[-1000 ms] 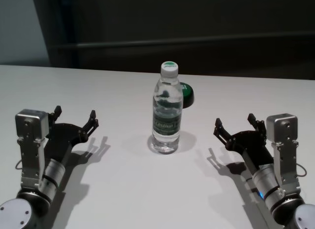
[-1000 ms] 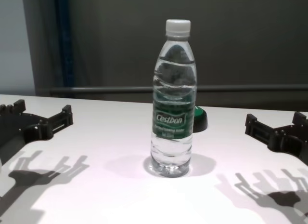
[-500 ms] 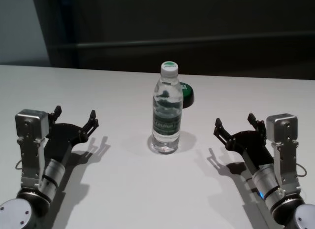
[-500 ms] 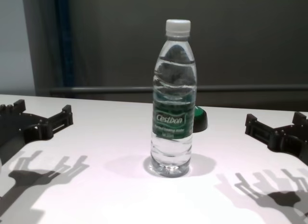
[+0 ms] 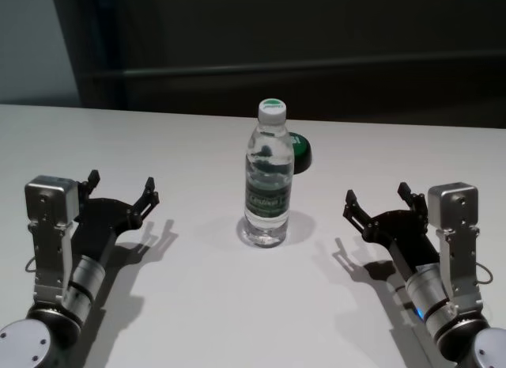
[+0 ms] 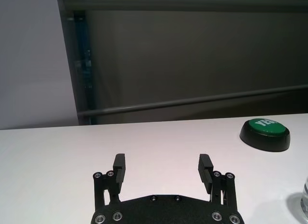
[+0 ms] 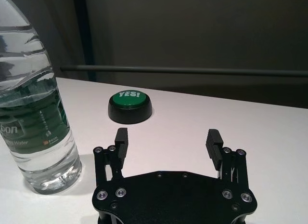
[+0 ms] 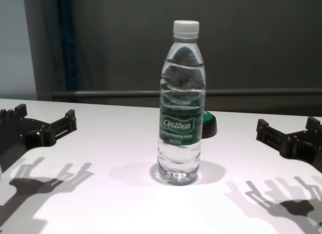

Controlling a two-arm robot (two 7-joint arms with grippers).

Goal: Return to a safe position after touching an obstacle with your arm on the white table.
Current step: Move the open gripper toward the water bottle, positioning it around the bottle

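From the head view, the clear ribbed bottle [image 5: 268, 175] stands upright mid-table [image 5: 198, 305], at two o'clock from the left gripper [image 5: 122, 192] and ten o'clock from the right gripper [image 5: 378, 203], about equally near both. In the wrist views both sets of black fingers stand spread apart, empty. From the chest view, a glossy green-topped puck [image 8: 209, 124] sits just behind the bottle.

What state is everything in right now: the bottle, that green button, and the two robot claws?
Water bottle: upright, cap on, mostly full, untouched at the table's middle.
Green "YES!" button: flat on the table behind the bottle, nothing on it.
Left gripper: jaws open, empty, left of the bottle.
Right gripper: jaws open, empty, right of the bottle.
White table: bearing all of these.
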